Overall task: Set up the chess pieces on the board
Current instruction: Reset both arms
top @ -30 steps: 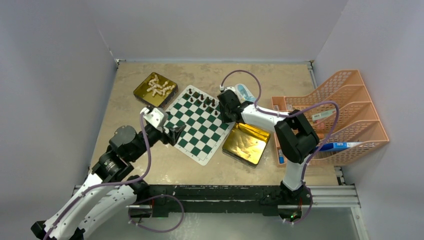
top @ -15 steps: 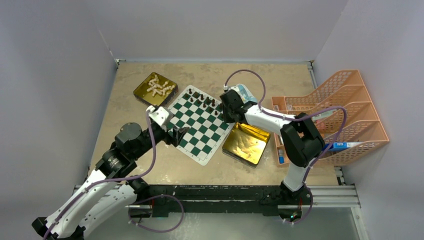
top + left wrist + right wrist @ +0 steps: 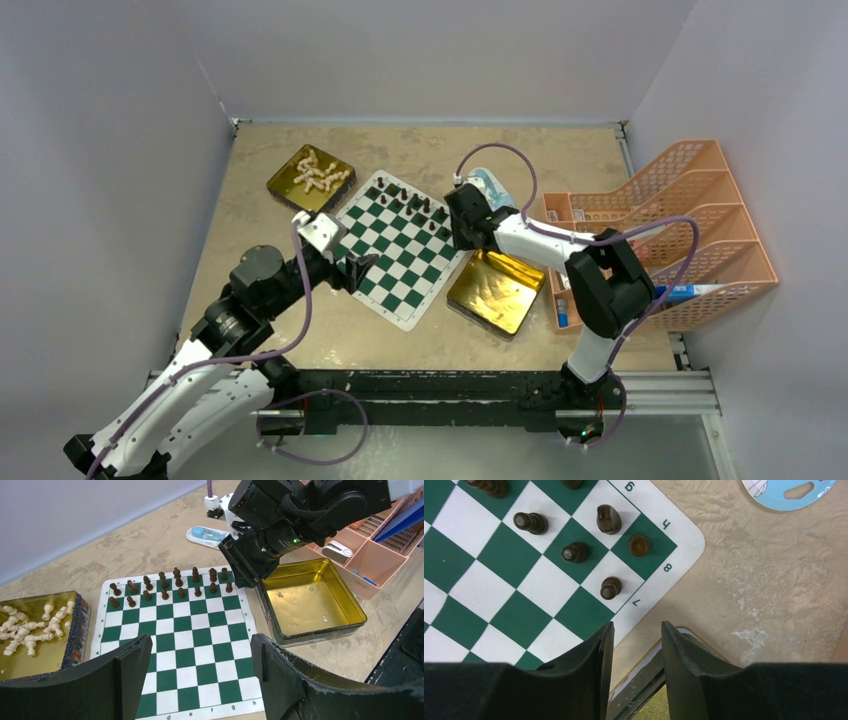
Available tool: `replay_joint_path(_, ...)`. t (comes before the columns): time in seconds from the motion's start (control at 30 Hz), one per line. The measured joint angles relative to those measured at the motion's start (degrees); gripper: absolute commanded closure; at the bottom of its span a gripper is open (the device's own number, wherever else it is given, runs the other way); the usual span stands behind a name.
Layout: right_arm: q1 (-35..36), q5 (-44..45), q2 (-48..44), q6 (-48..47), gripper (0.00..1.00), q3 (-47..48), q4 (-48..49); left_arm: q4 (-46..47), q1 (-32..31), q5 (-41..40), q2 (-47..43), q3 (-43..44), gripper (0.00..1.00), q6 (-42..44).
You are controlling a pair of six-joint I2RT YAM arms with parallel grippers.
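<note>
Here's the count: 16 dark brown chess pieces (image 3: 176, 573) stand on the board (image 3: 185, 645), 2 rows of 8 along its far edge, all upright as far as the view shows, while the cream-white pieces (image 3: 318, 172) lie in a heap too tangled to count inside 1 gold tin (image 3: 283, 187) just off the board's far-left corner. A 2nd gold tin (image 3: 315, 605) sits empty, tight against the board's right side. Left gripper (image 3: 201, 642) hovers over the near half of the board, fingers spread wide, nothing between them. Right gripper (image 3: 637, 627) hangs above the board's corner beside the empty tin, fingers a narrow gap apart and holding nothing, its wrist blocking the left camera's view of that corner. A peach file rack (image 3: 700, 220) stands at the right, and a blue-and-white packet (image 3: 490, 185) lies beyond the board. The border reads d, e, f, g, h and 7, 8
</note>
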Motion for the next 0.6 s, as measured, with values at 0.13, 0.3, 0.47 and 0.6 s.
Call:
replay_joint_path(0.13, 0.0, 0.4, -1.2, -0.2, 0.57, -1.0, -0.1, 0.0, 0.0, 0.0, 0.4, 0.0, 0.28, 0.0)
replay_joint_path(0.3, -0.2, -0.2, -3.6, -0.7, 0.53, -0.4, 0.2, 0.0, 0.0, -0.2, 1.8, 0.0, 0.26, -0.3)
replay_joint_path(0.47, -0.2, -1.4, -7.6, -1.1, 0.46, 0.8, 0.5, 0.2, 0.0, -1.4, 4.5, 0.0, 0.22, -2.8)
replay_joint_path(0.6, -0.2, -2.8, -14.1, -1.4, 0.36, 0.8, 1.5, -0.9, 0.0, -1.8, 9.3, 2.1, 0.21, -6.8)
